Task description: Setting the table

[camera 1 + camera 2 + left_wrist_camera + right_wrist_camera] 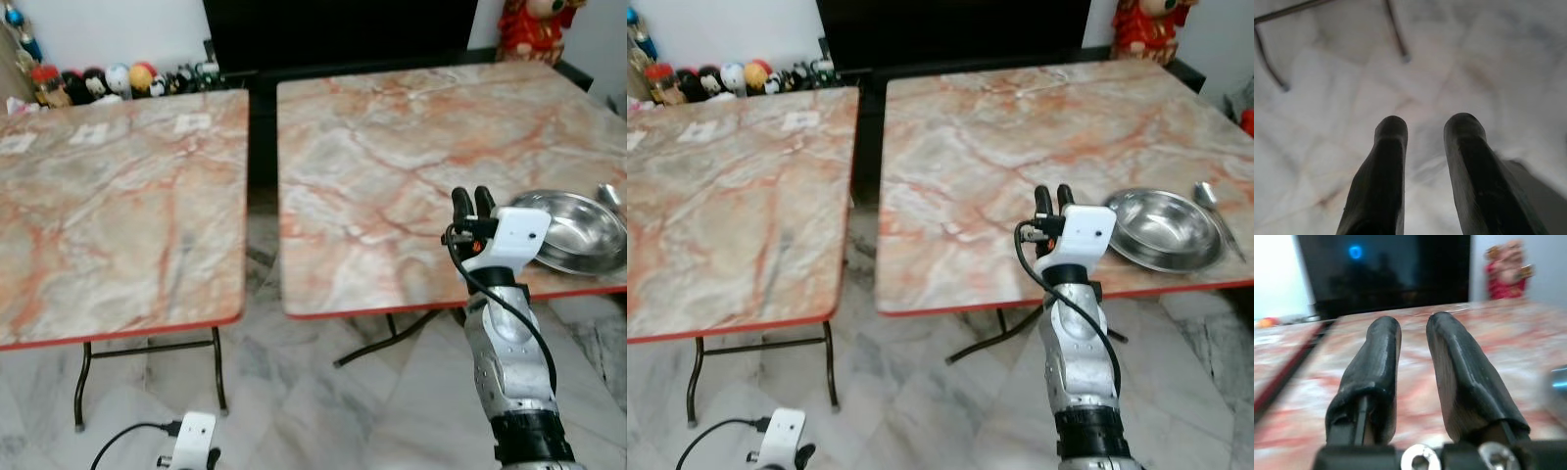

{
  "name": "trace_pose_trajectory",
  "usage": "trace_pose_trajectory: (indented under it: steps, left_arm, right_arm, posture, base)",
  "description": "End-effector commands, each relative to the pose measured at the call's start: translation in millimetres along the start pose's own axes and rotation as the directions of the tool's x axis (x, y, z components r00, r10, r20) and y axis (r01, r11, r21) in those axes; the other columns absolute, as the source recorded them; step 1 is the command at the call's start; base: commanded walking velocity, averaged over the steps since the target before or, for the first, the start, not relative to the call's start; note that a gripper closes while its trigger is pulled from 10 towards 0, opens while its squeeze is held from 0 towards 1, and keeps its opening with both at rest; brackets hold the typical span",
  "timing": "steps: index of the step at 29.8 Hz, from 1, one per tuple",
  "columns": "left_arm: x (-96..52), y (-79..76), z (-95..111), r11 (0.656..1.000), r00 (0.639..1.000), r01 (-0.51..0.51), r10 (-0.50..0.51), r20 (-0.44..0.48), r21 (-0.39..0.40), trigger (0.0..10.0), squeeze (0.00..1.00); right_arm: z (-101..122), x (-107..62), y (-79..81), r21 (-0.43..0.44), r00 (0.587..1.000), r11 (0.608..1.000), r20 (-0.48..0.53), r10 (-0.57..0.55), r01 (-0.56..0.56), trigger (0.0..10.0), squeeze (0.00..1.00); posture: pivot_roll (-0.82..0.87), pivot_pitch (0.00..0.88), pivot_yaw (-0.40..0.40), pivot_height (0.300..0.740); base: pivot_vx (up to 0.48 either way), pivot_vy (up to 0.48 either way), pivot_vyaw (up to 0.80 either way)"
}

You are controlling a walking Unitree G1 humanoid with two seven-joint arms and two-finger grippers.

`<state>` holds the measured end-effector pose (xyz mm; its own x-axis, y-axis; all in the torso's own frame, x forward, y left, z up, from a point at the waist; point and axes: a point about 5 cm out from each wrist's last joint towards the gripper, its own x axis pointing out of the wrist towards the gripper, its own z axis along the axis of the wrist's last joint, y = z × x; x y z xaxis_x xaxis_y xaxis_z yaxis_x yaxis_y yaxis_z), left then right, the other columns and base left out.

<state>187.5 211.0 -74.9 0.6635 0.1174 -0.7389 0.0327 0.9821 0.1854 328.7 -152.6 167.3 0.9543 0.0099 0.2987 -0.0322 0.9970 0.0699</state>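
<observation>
- Two marble-patterned folding worktops with red edges stand side by side with a dark gap between them: the left worktop takes up the left half of the head view, the right worktop the centre and right.
- A steel bowl sits at the right edge of the frame, near the front edge of the right worktop; a spoon lies just beside it on its far right.
- The right end effector is raised over the right worktop — just left of the bowl, apart from it — with its two black fingers pointing away from the robot, a narrow gap between them, holding nothing.
- The left end effector hangs low at the bottom left of the frame, above the marble floor; its fingers are slightly parted and empty.
- A row of small figurines lines the upper left, a dark screen fills the top centre, and a red doll stands in the upper right corner.
</observation>
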Motion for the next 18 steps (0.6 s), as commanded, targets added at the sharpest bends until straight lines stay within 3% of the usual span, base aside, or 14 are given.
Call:
trace_pose_trajectory:
  steps: [1, 13, 18]
  left_arm:
    - [-1.2, 1.6, -5.2, 1.000, 1.000, -0.011, 0.011, -0.018, -0.018, 10.0, 0.00]
    - [-1.2, 1.9, -4.8, 1.000, 1.000, -0.014, 0.013, -0.015, -0.019, 10.0, 0.00]
    - [-1.3, 2.8, -4.3, 1.000, 1.000, -0.017, 0.017, -0.007, -0.019, 10.0, 0.00]
  right_arm:
    - [5.0, 1.6, -2.9, -0.008, 1.000, 1.000, 0.016, 0.000, 0.000, 10.0, 0.00]
    - [-0.1, 0.8, 0.7, -0.003, 1.000, 1.000, -0.010, 0.003, -0.003, 10.0, 0.00]
    - [-1.4, 1.6, 2.5, 0.006, 1.000, 1.000, -0.019, 0.005, -0.005, 10.0, 0.00]
  posture:
    - [-0.11, 0.069, 0.054, 0.740]
    - [-0.11, 0.076, 0.057, 0.740]
    - [-0.10, 0.078, 0.060, 0.740]
  base:
    - [0.000, 0.480, 0.00]
    - [0.000, 0.480, 0.00]
    - [0.000, 0.192, 0.00]
